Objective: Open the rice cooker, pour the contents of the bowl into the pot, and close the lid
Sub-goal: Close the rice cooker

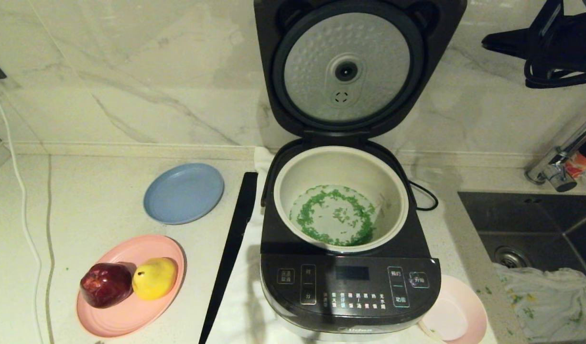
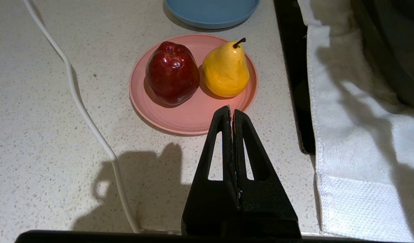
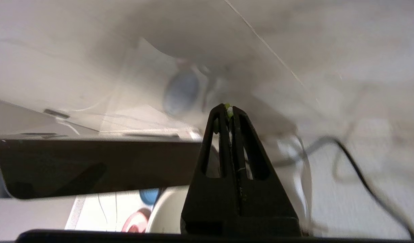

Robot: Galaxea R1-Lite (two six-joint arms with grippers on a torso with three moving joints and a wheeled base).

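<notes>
Pale speckled counter (image 1: pixel 97 200) and a marble wall are what you see around the cooker (image 1: pixel 350 286), which sits on a white towel (image 2: pixel 355 162) with its lid (image 1: pixel 346 67) swung fully up, the dimpled silver underside facing you. Inside, the pot (image 1: pixel 341 167) holds the green bits (image 1: pixel 317 210) in a ring on clear water. Your bowl (image 1: pixel 458 310) stands on the counter, just beside the cooker's front right corner. Left of the cooker lie a blue plate (image 1: pixel 184 192) and a pink plate (image 1: pixel 130 306) carrying an apple (image 1: pixel 106 284) and a pear (image 1: pixel 154 278). Your right gripper (image 3: pixel 229 109) is high at the upper right, beside the lid, fingers pressed together with green specks stuck at the tips. Your left gripper (image 2: pixel 230 108) hangs parked over the counter near the pink plate, fingers together.
</notes>
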